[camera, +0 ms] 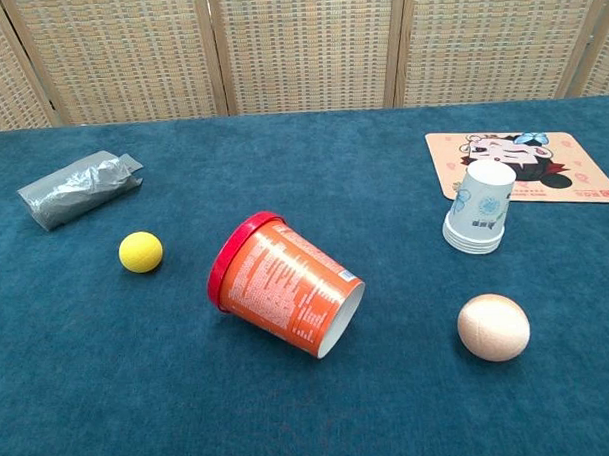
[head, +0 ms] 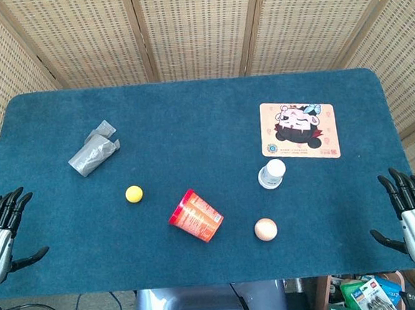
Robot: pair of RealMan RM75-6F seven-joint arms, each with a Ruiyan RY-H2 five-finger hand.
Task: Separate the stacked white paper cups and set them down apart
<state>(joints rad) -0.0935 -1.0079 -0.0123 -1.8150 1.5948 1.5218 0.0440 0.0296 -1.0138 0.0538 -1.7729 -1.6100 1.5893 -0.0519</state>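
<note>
Both my hands are parked at the near table corners, nothing in them. Left hand (head: 1,232) has fingers spread, off the near-left edge; right hand (head: 413,214) same, fingers apart, off the near-right edge. Neither shows in the chest view.

The stacked white paper cups (camera: 480,208) sit upside down, rims on the cloth, not tilted, right of centre, just in front of the cartoon mat (camera: 527,165) w/o clearly touching it. The right hand is the closer one, but both are well apart from the stack.

Risks as I see them:
- Stack is light; a fingertip bump on approach prob knocks it over and it rolls.
- Thin paper; too firm a squeeze crushes the walls and jams the cups tighter.
- Several rims are nested at the base; can't tell how many cups, so pulling one could drag others along.
- The beige egg-shaped ball (camera: 493,326) lies near, just in front of the stack; a low sweep from the right hand could send it rolling.

Containers: the orange tub (camera: 284,283) w/ red rim lies on its side at centre; its contents can't be judged from here. Cups are inverted, so insides are hidden. The yellow ball (camera: 140,252) and grey foil pack (camera: 78,188) sit far left, out of the way.
</note>
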